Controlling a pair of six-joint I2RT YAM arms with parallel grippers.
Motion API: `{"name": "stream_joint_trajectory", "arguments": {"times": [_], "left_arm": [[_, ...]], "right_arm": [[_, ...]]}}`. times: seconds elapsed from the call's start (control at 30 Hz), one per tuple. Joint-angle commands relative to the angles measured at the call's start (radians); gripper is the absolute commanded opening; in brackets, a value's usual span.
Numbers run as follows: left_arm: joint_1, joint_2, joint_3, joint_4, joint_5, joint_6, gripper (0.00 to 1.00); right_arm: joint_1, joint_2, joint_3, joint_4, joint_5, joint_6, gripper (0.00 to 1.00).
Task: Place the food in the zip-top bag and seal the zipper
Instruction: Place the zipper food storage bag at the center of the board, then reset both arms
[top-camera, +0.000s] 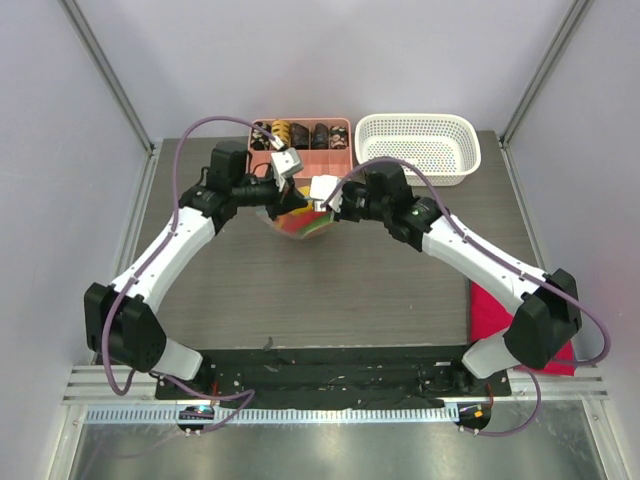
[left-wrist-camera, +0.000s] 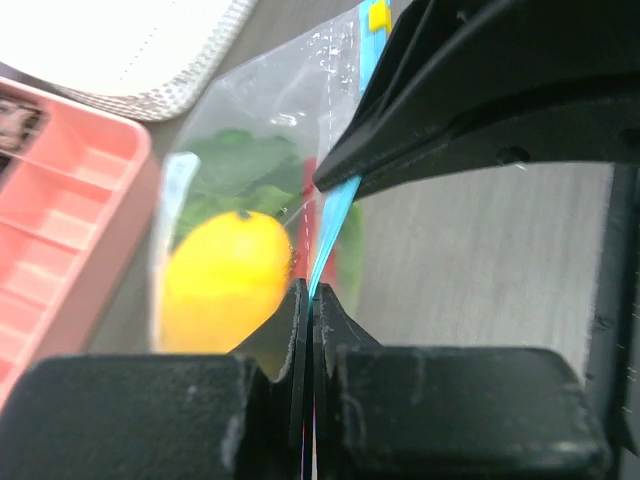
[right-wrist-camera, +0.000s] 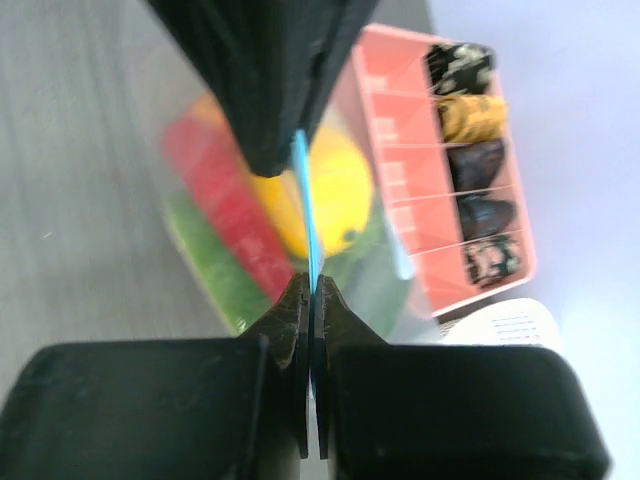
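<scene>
At the near edge of the table (top-camera: 330, 290) a black mat (top-camera: 330, 365) lies between the two arm bases, and a red cloth (top-camera: 495, 315) lies on the right beside the right arm's base. From there both arms reach inward and away, meeting near the middle of the table towards its far side. The left gripper (left-wrist-camera: 309, 295) has its fingers pressed together on the zipper (left-wrist-camera: 335, 215), the thin light-blue strip passing straight between the pads. The right gripper (right-wrist-camera: 313, 290) faces it from the opposite side, its fingers likewise clamped flat on the same strip, so the two grippers pinch the zipper just beside each other. The zip-top bag (top-camera: 297, 224) hangs below and between them; whether its bottom touches the table cannot be told. Inside the clear plastic sits the food: a yellow piece (left-wrist-camera: 225, 275) close to the strip, green lettuce (left-wrist-camera: 240, 160) behind it, and a red piece (right-wrist-camera: 220, 200) lying alongside them. Whether the zipper is sealed along its full length cannot be told from these views. Just beyond the bag, at the far edge, stands the pink compartment tray (top-camera: 340, 165) with dark roll-shaped pieces (right-wrist-camera: 480, 165) in its far row. To the right of the tray, touching or just beside it, is the white lattice basket (top-camera: 418, 125).
</scene>
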Motion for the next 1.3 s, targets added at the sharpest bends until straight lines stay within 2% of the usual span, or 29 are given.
{"name": "stream_joint_trajectory", "arguments": {"times": [0.0,0.1,0.13,0.17,0.2,0.23,0.27,0.37,0.4,0.47,0.6,0.7,0.73,0.77,0.8,0.87,0.97,1.07,1.27], "left_arm": [[0.009,0.001,-0.075,-0.062,0.106,0.005,0.0],[-0.002,-0.057,-0.19,-0.092,0.103,0.022,0.01],[-0.006,-0.077,-0.215,-0.099,0.103,0.022,0.08],[-0.017,-0.094,-0.238,-0.109,0.105,0.02,0.15],[-0.028,-0.139,-0.276,-0.11,0.097,0.011,0.37],[-0.037,-0.161,-0.291,-0.113,0.085,0.005,0.48],[-0.055,-0.19,-0.305,-0.116,0.07,-0.009,0.66],[-0.055,-0.284,-0.304,-0.142,0.01,-0.043,0.88],[-0.055,-0.323,-0.278,-0.176,-0.034,-0.049,0.91],[-0.046,-0.353,-0.241,-0.237,-0.055,-0.037,0.98],[-0.005,-0.404,-0.154,-0.378,-0.087,-0.069,1.0],[0.023,-0.413,-0.095,-0.44,-0.18,-0.144,1.0],[0.027,-0.407,-0.076,-0.495,-0.206,-0.171,1.0],[0.035,-0.387,-0.025,-0.524,-0.269,-0.194,1.0],[0.043,-0.372,0.001,-0.547,-0.298,-0.216,1.0],[0.073,-0.336,0.062,-0.613,-0.354,-0.271,1.0],[0.093,-0.304,0.092,-0.665,-0.456,-0.343,1.0],[0.15,-0.313,0.058,-0.667,-0.509,-0.405,1.0],[0.15,-0.347,-0.054,-0.69,-0.676,-0.425,1.0]], "right_arm": [[0.025,-0.095,-0.137,-0.08,-0.024,-0.014,0.01],[0.059,-0.141,-0.224,-0.123,-0.045,0.015,0.01],[0.066,-0.149,-0.256,-0.137,-0.054,0.024,0.01],[0.08,-0.155,-0.27,-0.146,-0.059,0.036,0.01],[0.088,-0.17,-0.287,-0.154,-0.063,0.05,0.02],[0.093,-0.179,-0.313,-0.16,-0.073,0.055,0.05],[0.102,-0.19,-0.326,-0.167,-0.083,0.056,0.09],[0.113,-0.236,-0.353,-0.18,-0.123,0.075,0.3],[0.125,-0.248,-0.352,-0.201,-0.134,0.093,0.38],[0.151,-0.273,-0.344,-0.227,-0.157,0.121,0.41],[0.212,-0.307,-0.291,-0.308,-0.185,0.225,0.58],[0.209,-0.322,-0.219,-0.296,-0.084,0.398,0.68],[0.186,-0.324,-0.196,-0.299,-0.062,0.449,0.72],[0.159,-0.331,-0.176,-0.301,-0.064,0.492,0.81],[0.128,-0.337,-0.148,-0.299,-0.074,0.535,0.85],[0.01,-0.359,-0.126,-0.299,-0.088,0.665,0.96],[-0.15,-0.383,-0.122,-0.29,-0.074,0.791,1.0],[-0.275,-0.448,-0.172,-0.247,-0.025,0.878,1.0],[-0.432,-0.595,-0.32,-0.273,0.058,0.957,1.0]]}}
